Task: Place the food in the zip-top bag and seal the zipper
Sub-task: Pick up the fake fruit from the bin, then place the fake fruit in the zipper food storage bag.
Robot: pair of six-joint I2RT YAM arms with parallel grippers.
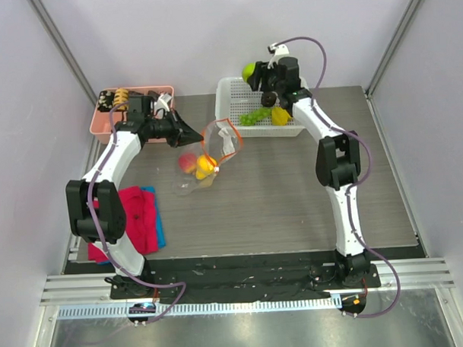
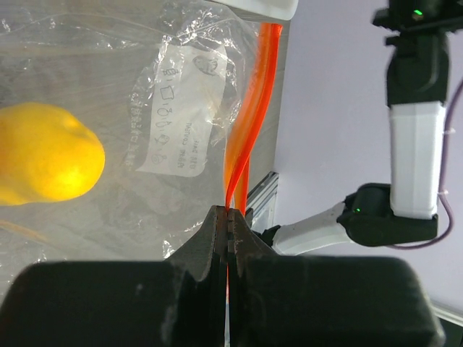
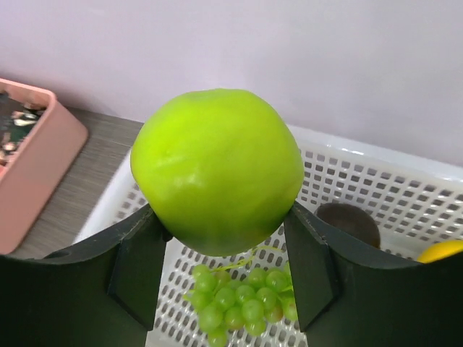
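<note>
The clear zip-top bag (image 1: pixel 214 153) lies mid-table with its mouth lifted. My left gripper (image 1: pixel 198 136) is shut on the orange-red zipper (image 2: pixel 249 108), and the strip runs up from between the closed fingertips of that gripper (image 2: pixel 228 213). Inside the bag are a yellow lemon (image 2: pixel 43 153) and a red apple (image 1: pixel 187 161). My right gripper (image 3: pixel 226 217) is shut on the green apple (image 3: pixel 217 170) and holds it above the white basket (image 3: pixel 376 181). Green grapes (image 3: pixel 242 303), a dark plum (image 3: pixel 349 223) and another lemon (image 3: pixel 443 251) lie in the basket.
A pink bin (image 1: pixel 108 124) with small snack pieces stands at the back left, behind my left arm. A red cloth (image 1: pixel 138 215) lies over a blue one by the left arm's base. Walls close in the back and both sides.
</note>
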